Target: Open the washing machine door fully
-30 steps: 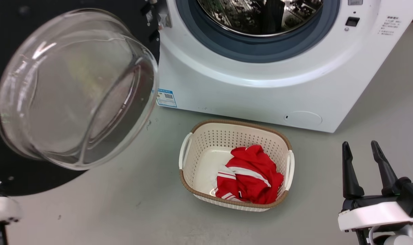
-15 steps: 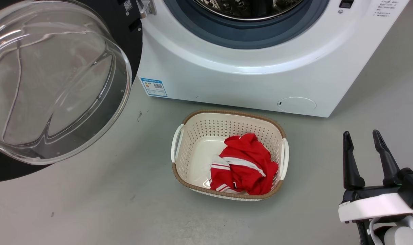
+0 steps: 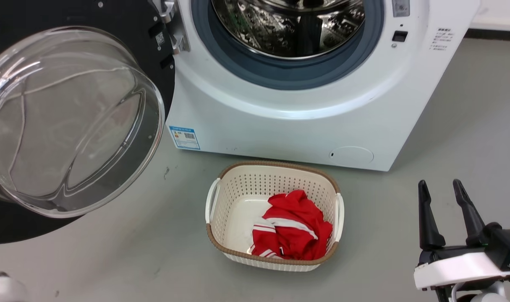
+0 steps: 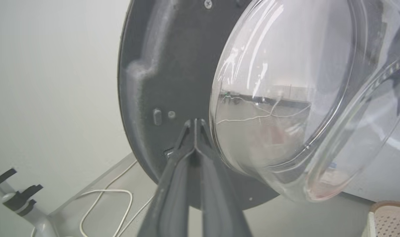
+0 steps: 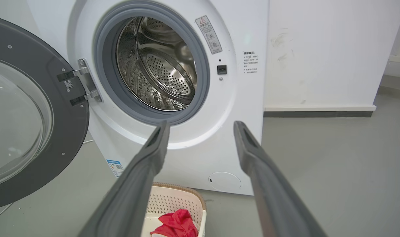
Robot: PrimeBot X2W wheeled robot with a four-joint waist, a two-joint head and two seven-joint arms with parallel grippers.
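The washing machine door (image 3: 120, 21), a black disc with a clear glass bowl (image 3: 70, 121), hangs swung out at the left of the white washing machine (image 3: 280, 126). Its metal hinge (image 5: 86, 84) joins it to the front beside the open steel drum (image 3: 288, 25). In the left wrist view my left gripper (image 4: 195, 121) is shut with nothing in it, tips at the door's dark inner face (image 4: 160, 75) just beside the bowl; I cannot tell if they touch. My right gripper (image 3: 439, 184) stands open at the lower right, well clear of the machine, and points at the machine's front (image 5: 201, 125).
A cream perforated basket (image 3: 275, 165) holding a red and white garment (image 3: 292, 230) stands on the grey floor in front of the machine. A white cable (image 4: 104, 197) lies on the floor behind the door. A white wall (image 5: 318, 49) rises to the right of the machine.
The head camera has shifted, so the whole picture slid. Relative to the hinge, the door's bowl sits a little further from the machine's front than a second ago. The right gripper has stayed open.
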